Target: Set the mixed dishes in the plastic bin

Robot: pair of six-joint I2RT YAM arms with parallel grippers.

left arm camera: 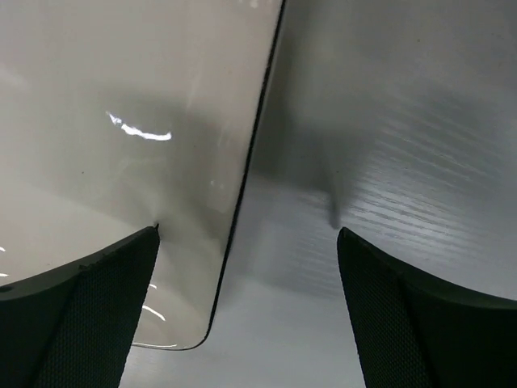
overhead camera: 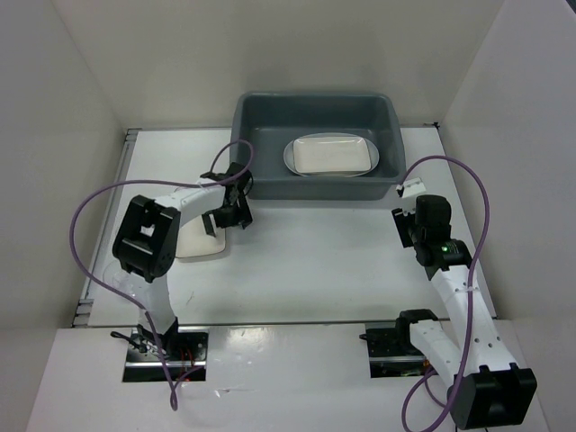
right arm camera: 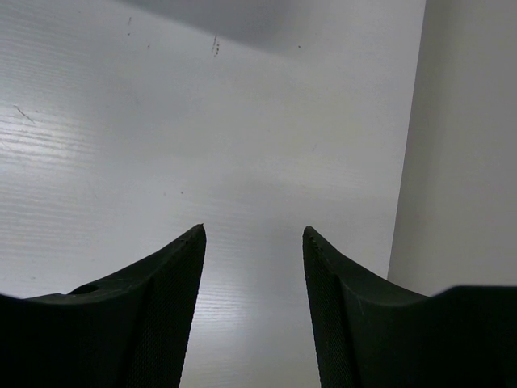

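The dark grey plastic bin (overhead camera: 245,135) stands at the back centre. In it lies a white oval platter (overhead camera: 292,155) with a cream rounded-rectangle plate (overhead camera: 331,155) on top. A second cream plate (overhead camera: 200,245) lies on the table left of centre. My left gripper (overhead camera: 227,216) is open and low over that plate's right edge. In the left wrist view the plate (left arm camera: 121,97) fills the left side, and my left gripper (left arm camera: 247,229) straddles its rim, one finger over the plate and one over the table. My right gripper (overhead camera: 402,220) (right arm camera: 254,227) is open and empty above bare table.
White walls enclose the table on the left, back and right. The right wall (right arm camera: 468,162) is close beside my right gripper. A faint clear shape (overhead camera: 121,274), perhaps a glass cup, sits by the left arm near the table's left edge.
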